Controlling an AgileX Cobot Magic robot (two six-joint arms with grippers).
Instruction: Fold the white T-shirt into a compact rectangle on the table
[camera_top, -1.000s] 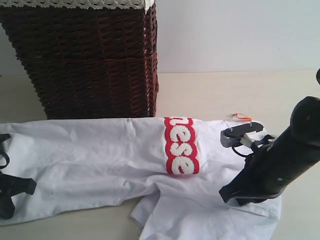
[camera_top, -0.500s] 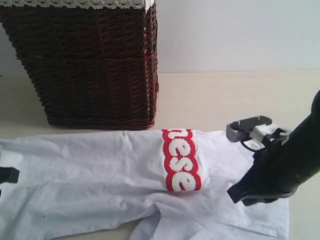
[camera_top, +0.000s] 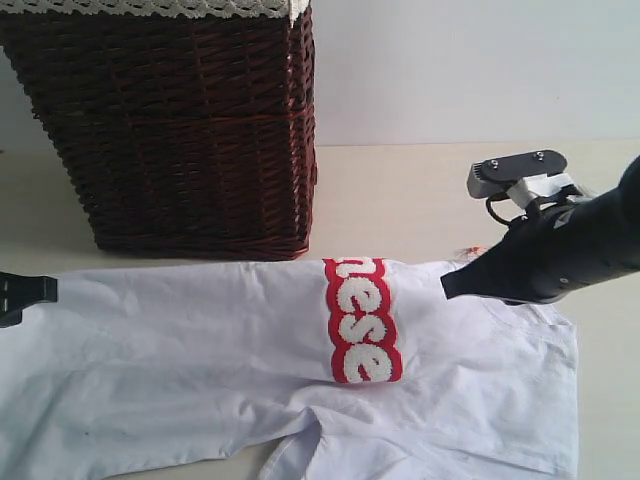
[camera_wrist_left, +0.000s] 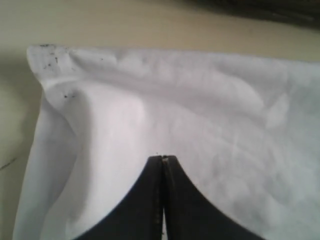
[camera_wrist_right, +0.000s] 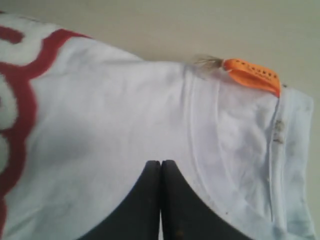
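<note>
- A soft, creased white T-shirt (camera_top: 180, 350) lies spread on the matte cream table (camera_top: 420, 190), before a dark wicker basket (camera_top: 180, 130).
- Fuzzy red-edged lettering (camera_top: 362, 320) bands its middle, and an orange tag (camera_wrist_right: 252, 75) marks the neck.
- The tapered black left claw (camera_wrist_left: 163, 159) and right claw (camera_wrist_right: 160, 162) hang over the cloth, each pinched together.

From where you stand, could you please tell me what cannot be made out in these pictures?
Lettering on the white T-shirt: exterior view shows only "nese"; a fold hides the rest.
Left end effector, right end effector: shut; wrist views, own tips hide whether cloth is pinched.
Orange tag: markings too small, right wrist view.
Wicker basket: inside cut off by exterior view's top edge.
</note>
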